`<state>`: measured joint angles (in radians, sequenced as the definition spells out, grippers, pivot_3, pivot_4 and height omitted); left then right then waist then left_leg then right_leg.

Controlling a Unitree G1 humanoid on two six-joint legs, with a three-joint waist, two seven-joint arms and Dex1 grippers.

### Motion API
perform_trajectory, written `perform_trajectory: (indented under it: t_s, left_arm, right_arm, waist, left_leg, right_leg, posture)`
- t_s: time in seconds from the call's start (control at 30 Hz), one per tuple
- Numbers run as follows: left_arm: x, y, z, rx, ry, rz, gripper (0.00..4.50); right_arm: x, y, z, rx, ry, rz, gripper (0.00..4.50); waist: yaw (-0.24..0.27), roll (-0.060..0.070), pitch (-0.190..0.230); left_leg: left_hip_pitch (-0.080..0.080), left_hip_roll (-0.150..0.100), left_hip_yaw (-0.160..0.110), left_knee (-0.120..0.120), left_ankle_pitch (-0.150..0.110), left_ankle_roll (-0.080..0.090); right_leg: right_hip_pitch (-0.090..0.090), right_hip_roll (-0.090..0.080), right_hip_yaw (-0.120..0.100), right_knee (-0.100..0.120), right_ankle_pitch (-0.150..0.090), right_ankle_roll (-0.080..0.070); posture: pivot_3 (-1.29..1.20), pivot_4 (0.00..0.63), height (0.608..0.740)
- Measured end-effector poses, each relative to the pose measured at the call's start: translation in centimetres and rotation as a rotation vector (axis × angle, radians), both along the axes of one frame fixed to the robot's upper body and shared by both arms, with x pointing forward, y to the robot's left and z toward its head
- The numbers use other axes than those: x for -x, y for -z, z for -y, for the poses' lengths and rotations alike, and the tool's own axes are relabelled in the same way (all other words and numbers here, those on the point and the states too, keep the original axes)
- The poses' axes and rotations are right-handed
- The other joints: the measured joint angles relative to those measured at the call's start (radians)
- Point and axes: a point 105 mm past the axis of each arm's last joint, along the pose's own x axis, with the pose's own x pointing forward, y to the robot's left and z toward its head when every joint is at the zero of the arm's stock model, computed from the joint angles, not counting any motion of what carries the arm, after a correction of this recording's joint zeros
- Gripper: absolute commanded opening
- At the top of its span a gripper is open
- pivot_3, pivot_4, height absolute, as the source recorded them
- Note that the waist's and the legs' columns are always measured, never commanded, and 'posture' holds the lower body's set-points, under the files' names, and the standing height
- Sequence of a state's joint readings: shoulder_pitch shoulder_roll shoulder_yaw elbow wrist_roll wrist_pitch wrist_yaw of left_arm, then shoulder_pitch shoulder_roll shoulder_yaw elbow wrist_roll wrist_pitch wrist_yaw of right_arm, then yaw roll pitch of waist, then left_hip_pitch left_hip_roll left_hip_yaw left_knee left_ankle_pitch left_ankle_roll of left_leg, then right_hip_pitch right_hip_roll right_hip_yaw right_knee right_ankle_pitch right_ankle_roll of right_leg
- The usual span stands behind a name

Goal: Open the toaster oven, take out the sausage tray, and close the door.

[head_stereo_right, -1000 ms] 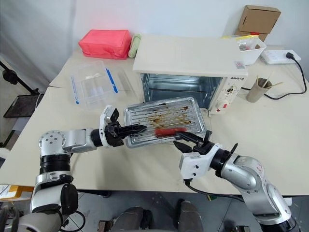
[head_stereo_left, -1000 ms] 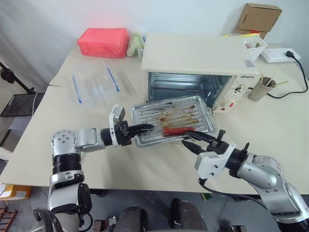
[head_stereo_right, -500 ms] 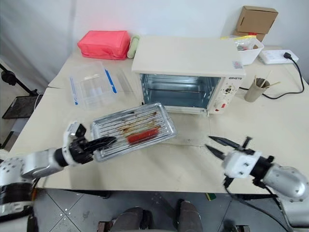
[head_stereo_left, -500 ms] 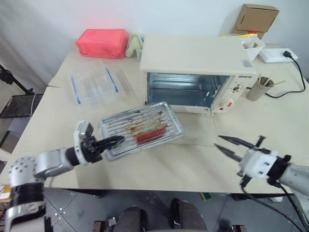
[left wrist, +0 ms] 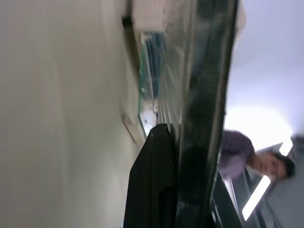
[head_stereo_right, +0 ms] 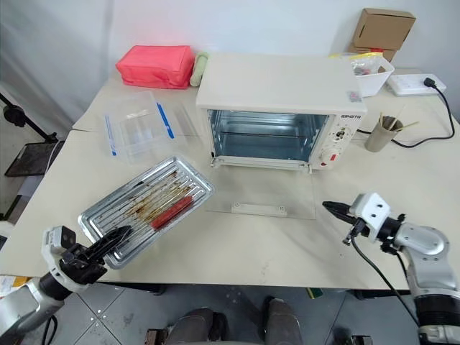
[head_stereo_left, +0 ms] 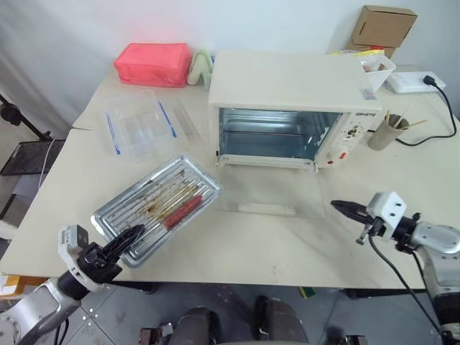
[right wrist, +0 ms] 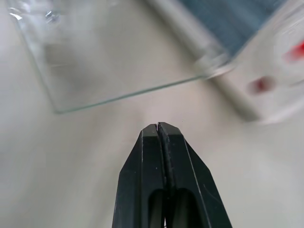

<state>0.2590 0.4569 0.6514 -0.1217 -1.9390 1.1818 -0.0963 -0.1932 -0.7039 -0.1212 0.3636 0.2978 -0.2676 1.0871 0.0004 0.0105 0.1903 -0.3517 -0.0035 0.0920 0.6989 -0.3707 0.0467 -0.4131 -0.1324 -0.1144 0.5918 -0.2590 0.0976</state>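
You swung the sausage tray (head_stereo_left: 156, 209) out to the table's left front, left gripper (head_stereo_left: 128, 236) pinching its corner. Right gripper (head_stereo_left: 341, 208) pressed together (empty), pulled right. The door (head_stereo_left: 269, 195) lay open, unclosed.

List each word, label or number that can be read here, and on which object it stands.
Toaster oven: a short dark brand word at the top of its knob panel, too small to read.
Small sticker on the oven's top: blurred, unreadable.
Cardboard box: no print that I can read.
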Motion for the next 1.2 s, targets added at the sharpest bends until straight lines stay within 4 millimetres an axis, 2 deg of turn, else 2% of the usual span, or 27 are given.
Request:
perform_trajectory:
  t_s: [0.07,0.17,0.27,0.4,0.63,0.77,0.87,0.93,1.1,1.2]
  left_arm:
    - [0.0,0.0,0.0,0.006,-0.037,0.009,0.0]
    - [0.1,-0.2,0.3,0.02,-0.079,0.027,0.0]
    - [0.2,-0.4,0.6,0.015,-0.093,0.035,0.0]
    - [0.3,-0.6,0.6,0.007,-0.107,0.041,0.0]
    - [0.5,-0.6,0.1,-0.003,-0.12,0.036,0.0]
    - [0.6,-0.5,0.3,-0.006,-0.098,0.033,0.0]
    - [0.2,-0.2,0.7,-0.001,-0.032,0.016,0.0]
    - [-0.3,-0.3,1.1,-0.009,0.028,0.014,0.0]
    - [-1.6,-0.6,2.1,-0.035,0.2,-0.002,0.0]
    - [-3.0,-0.5,3.5,-0.029,0.314,-0.028,0.0]
  right_arm:
    - [0.2,0.4,-0.8,-0.013,-0.047,-0.024,0.04]
    - [0.3,-0.4,-2.1,-0.075,-0.116,-0.016,0.04]
    - [0.4,-2.2,-3.8,-0.16,-0.19,0.035,0.04]
    - [0.1,-4.9,-3.8,-0.231,-0.204,0.107,0.04]
    - [-0.4,-10.9,-4.2,-0.369,-0.194,0.222,0.04]
    - [-0.5,-12.3,-4.3,-0.422,-0.179,0.221,0.04]
    - [0.8,-13.0,-4.6,-0.435,-0.239,0.164,0.59]
    - [1.9,-12.7,-4.3,-0.405,-0.25,0.14,1.23]
    - [4.9,-10.4,-3.8,-0.319,-0.276,0.054,2.94]
    - [7.4,-8.7,-3.2,-0.265,-0.287,-0.013,3.96]
  waist:
    - [-0.001,0.0,0.0]
    - [-0.004,0.0,0.0]
    - [-0.004,0.001,0.0]
    - [-0.003,0.001,0.0]
    - [-0.002,0.001,0.0]
    - [-0.002,0.001,0.0]
    - [0.004,0.001,0.0]
    - [0.008,0.0,0.0]
    - [0.019,0.001,0.0]
    - [0.027,0.002,-0.001]
  left_leg:
    - [0.0,0.0,0.0,0.0,0.0,0.0]
    - [0.0,0.0,0.0,0.0,-0.001,-0.001]
    - [0.0,0.0,0.0,0.0,-0.001,-0.001]
    - [0.0,0.0,0.0,0.0,-0.004,-0.004]
    - [-0.001,0.0,0.0,-0.001,-0.005,-0.004]
    - [-0.001,0.0,0.0,-0.001,-0.005,-0.003]
    - [-0.002,0.0,-0.001,-0.001,-0.006,-0.003]
    - [-0.002,0.0,0.0,-0.001,-0.006,-0.003]
    - [-0.002,-0.001,0.001,-0.001,-0.006,-0.002]
    - [-0.001,-0.001,0.0,-0.001,-0.006,-0.002]
  right_leg:
    - [0.0,0.0,0.0,0.0,0.0,0.0]
    - [0.0,0.0,0.0,0.0,0.0,0.0]
    - [-0.001,0.0,0.0,0.0,0.0,0.0]
    - [-0.001,0.0,0.001,0.0,0.0,0.0]
    - [-0.002,0.0,0.0,-0.001,0.0,0.0]
    - [-0.002,0.0,0.0,-0.001,0.0,0.0]
    - [-0.002,0.0,0.0,-0.001,0.0,0.0]
    - [-0.002,0.0,0.001,-0.001,0.0,0.0]
    - [-0.002,0.0,0.002,0.0,0.0,0.0]
    - [-0.001,0.0,0.001,0.0,0.0,0.001]
  posture:
    - [0.0,0.15,0.74]
    - [0.0,0.15,0.74]
    - [0.0,0.15,0.74]
    - [0.0,0.15,0.74]
    - [0.0,0.15,0.74]
    - [0.0,0.15,0.74]
    - [0.0,0.15,0.74]
    - [0.0,0.15,0.74]
    - [0.0,0.15,0.74]
    - [0.0,0.15,0.74]
